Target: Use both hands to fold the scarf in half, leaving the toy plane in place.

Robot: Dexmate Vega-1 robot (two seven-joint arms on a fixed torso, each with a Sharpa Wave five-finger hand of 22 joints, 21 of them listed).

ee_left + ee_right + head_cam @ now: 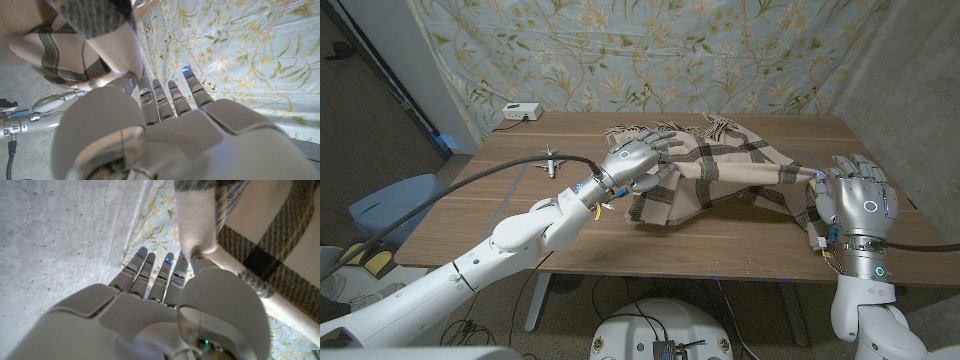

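The scarf [720, 172] lies bunched across the middle of the counter [580, 225], its long axis running from one hand to the other. The left hand [638, 158] pinches the scarf's end nearest the toy plane [551, 160]; the right hand [858, 195] pinches the end farthest from the plane, other fingers spread. The fold seems to turn on carrying both ends together. The plane sits just beside the left forearm, the likeliest thing to be knocked. A white box [520, 112] stands beyond the plane.
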